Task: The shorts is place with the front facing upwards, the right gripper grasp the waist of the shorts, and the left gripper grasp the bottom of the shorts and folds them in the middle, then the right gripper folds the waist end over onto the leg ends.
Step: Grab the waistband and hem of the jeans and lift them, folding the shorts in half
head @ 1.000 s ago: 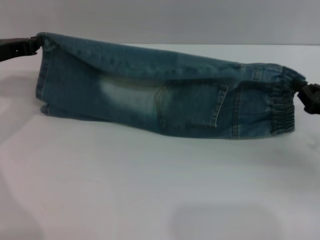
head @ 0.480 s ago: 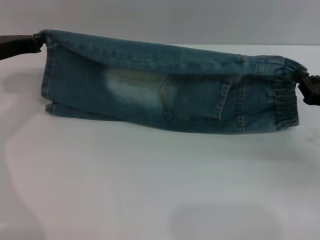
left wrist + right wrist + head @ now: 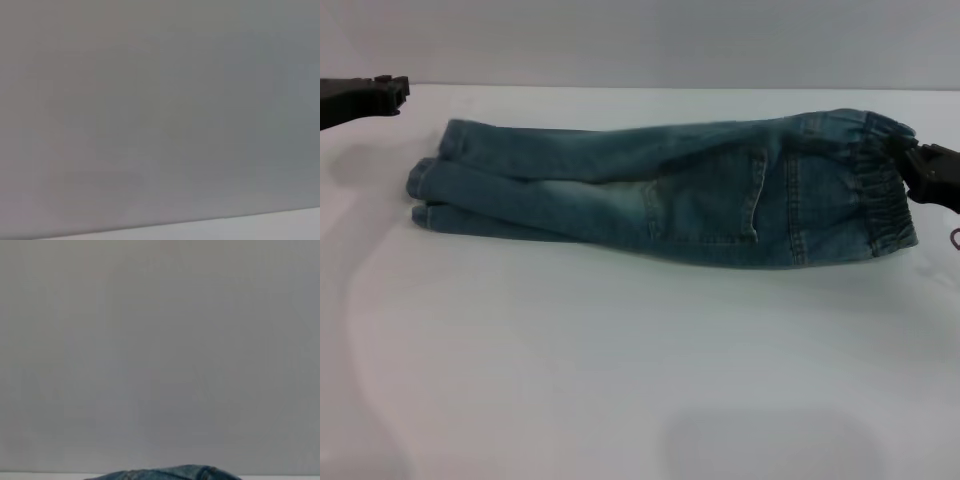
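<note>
Lengthwise fold done, waist-to-hem fold still to come.

Head view: the shorts [image 3: 660,200] lie on the white bench [image 3: 620,380], doubled along their length, leg ends [image 3: 430,190] toward the robot's left and the waist of the shorts [image 3: 880,195] toward its right. The left pincer [image 3: 390,90] hangs well apart from the hems, carrying nothing; whether it stands wide or narrow I cannot tell. The right pincer [image 3: 920,165] is clamped on the gathered waistband, which I judge ready to be let go where it is. Left wrist view: only blank grey wall and a strip of bench. Right wrist view: a sliver of the denim at the lower edge.
</note>
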You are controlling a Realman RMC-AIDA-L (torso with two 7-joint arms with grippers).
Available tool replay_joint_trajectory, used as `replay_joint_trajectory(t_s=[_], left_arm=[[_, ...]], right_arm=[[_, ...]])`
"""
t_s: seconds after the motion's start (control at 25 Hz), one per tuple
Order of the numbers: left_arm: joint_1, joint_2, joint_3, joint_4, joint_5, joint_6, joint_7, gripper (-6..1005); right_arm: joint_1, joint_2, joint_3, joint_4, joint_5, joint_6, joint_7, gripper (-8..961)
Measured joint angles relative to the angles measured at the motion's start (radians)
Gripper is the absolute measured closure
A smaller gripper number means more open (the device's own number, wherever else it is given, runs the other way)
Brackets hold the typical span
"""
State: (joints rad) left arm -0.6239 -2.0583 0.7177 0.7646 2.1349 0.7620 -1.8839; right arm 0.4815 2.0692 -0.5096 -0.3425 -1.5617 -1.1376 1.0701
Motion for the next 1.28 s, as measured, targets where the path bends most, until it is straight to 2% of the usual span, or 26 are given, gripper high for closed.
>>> replay_joint_trajectory(t_s=[0.12,0.32,0.52,0.64,0.88,1.28], left_arm=[[-0.001,0.0,0.0,-0.006,-0.003,-0.013,0.0,957],[-0.004,0.001,0.001,-0.008,-0.012,-0.03,0.007,773],[-0.006,0.001,0.002,-0.009,-0.012,-0.032,0.007,544],[-0.007,0.001,0.002,-0.01,-0.013,-0.032,0.007,340],[-0.006,0.001,0.002,-0.011,-0.014,-0.032,0.007,170],[-0.003,0.001,0.002,-0.013,-0.016,-0.025,0.001,170]], right_arm=[[0.006,0.001,0.0,0.006,0.0,0.006,-0.01,955],[0.016,0.001,0.0,0.019,-0.001,0.021,-0.012,955],[0.019,0.002,0.0,0.02,-0.001,0.047,-0.012,954],[0.019,0.002,0.005,0.021,0.002,0.067,-0.005,953],[0.033,0.002,0.004,0.032,0.014,0.155,0.015,955],[0.069,0.003,0.002,0.059,0.018,0.288,0.019,860]])
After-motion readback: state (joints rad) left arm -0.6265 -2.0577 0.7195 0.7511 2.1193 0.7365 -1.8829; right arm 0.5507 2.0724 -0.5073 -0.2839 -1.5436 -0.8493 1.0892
